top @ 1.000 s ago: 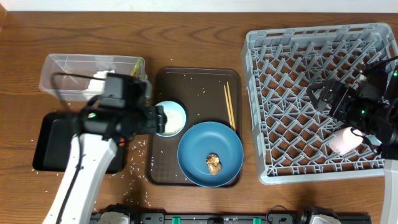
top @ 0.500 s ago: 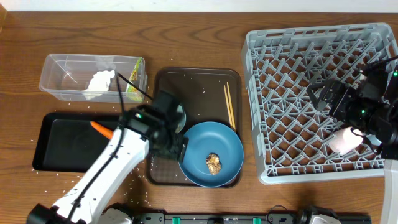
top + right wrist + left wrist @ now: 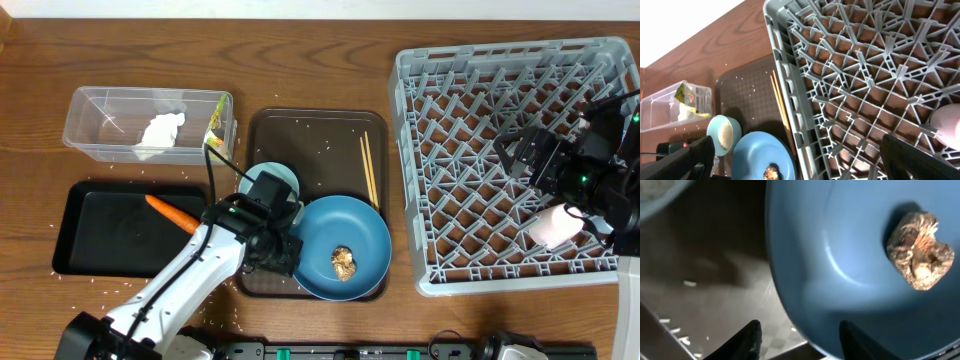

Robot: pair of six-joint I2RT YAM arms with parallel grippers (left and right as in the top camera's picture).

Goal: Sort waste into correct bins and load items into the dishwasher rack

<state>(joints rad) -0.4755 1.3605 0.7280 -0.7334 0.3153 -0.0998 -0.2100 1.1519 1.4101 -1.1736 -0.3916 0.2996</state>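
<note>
Left pincer (image 3: pixel 799 339) arrived; wrist view shows it straddling dish (image 3: pixel 855 295) rim.

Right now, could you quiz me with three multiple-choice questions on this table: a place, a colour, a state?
1. The carrot lies in: A the black tray; B the clear tub; C the brown tray.
2. The cup in the rack is: A green; B black; C pale pink.
3. The blue dish: A is empty; B holds a brown lump; C is upside down.
Answers: A, orange shows against the black tray; C, it looks pink against the grey rack; B, the lump sits inside it.
</note>
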